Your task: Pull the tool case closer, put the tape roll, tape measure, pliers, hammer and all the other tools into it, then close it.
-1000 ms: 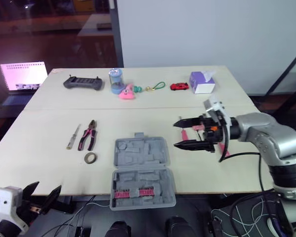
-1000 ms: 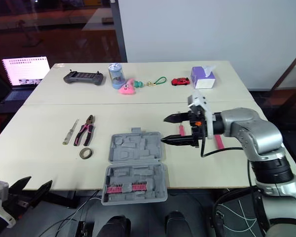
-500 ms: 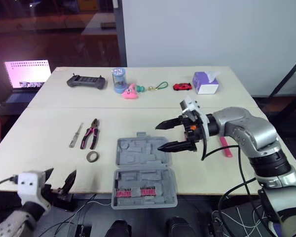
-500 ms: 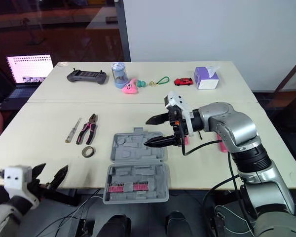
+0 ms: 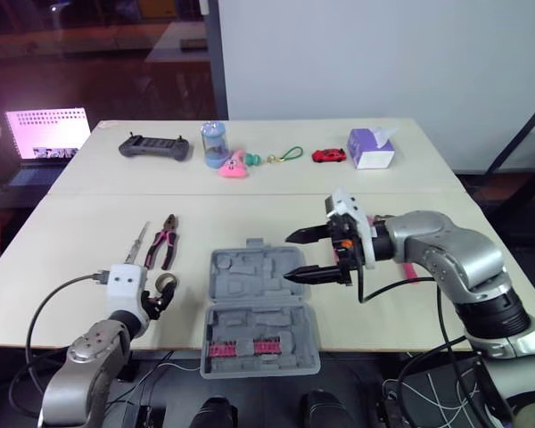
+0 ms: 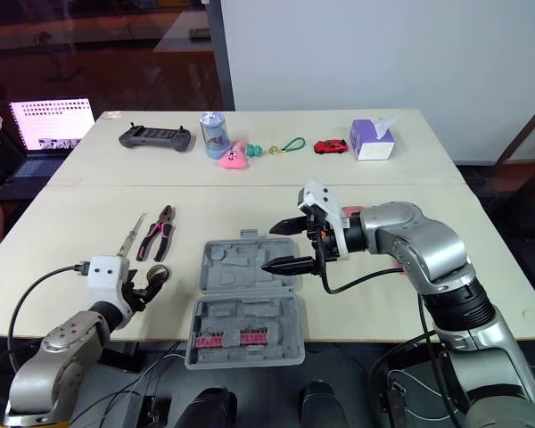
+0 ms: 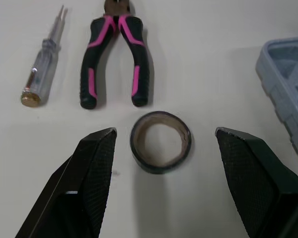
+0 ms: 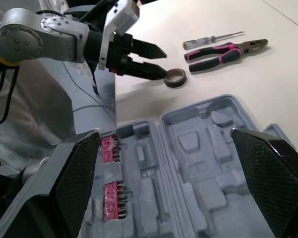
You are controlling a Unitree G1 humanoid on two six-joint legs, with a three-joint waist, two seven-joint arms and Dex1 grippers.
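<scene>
Tool case (image 5: 259,308) lies open flat at the front middle of the table (image 5: 80,223). Its near half, with 2 pink bit strips, sticks out past the front edge. Grey moulded slots show in both halves.

Left claw (image 7: 165,133) is low at the front left, just left of the case, released with fingers (image 7: 97,163) spread. Tape roll (image 7: 161,165) lies flat in the gap, apart from both fingers. The case corner sits near the inner finger, so that side is tight.

Right claw (image 5: 287,258) hovers over the right edge of the case's far half, spread wide and gripping nothing. A pink stick lies between the case and the right edge, partly hidden under the right arm.

Just beyond the roll are the pliers (image 5: 163,242), handles toward the front, nose pointing far. Screwdriver (image 5: 136,245) lies beside them on the left, not touching. From there it's bare table to the left edge.

Past that, a wide bare strip spans the seam between the 2 table tops.

Far row, well apart from the tools: controller (image 5: 152,148), blue jar (image 5: 212,143), pink toy (image 5: 234,167), green loop (image 5: 291,155), red toy car (image 5: 327,156), tissue box (image 5: 370,150). Laptop (image 5: 46,134) sits off the far left corner.
</scene>
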